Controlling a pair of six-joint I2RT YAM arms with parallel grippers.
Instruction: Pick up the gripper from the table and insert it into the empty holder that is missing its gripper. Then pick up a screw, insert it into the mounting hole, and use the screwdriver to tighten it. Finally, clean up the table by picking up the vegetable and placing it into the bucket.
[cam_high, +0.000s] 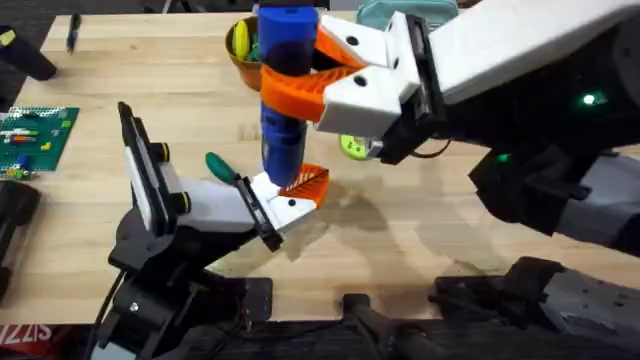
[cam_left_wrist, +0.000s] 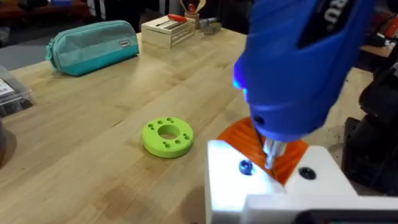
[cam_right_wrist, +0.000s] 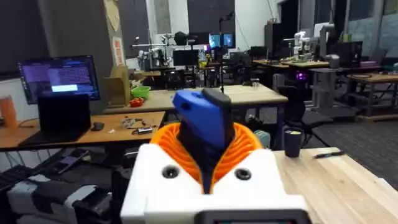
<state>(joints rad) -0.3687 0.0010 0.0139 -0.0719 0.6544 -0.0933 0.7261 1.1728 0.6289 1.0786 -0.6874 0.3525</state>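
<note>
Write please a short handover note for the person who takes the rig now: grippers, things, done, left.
Right gripper: shut on the screwdriver, held upright, its bit at a screw.
Left gripper: shut, held still.
Done: the gripper sits in the holder.
Left: finish tightening; move the green vegetable from the table beside the holder into the bucket.

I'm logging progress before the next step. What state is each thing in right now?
screwdriver: upright, clamped in the right gripper, tip down on the gripper
gripper: seated in the holder, orange face up
bucket: upright at the table's far side, something yellow inside
green vegetable: lying on the table, not in the bucket
teal pouch: zipped shut
green ring: lying flat on the table
</note>
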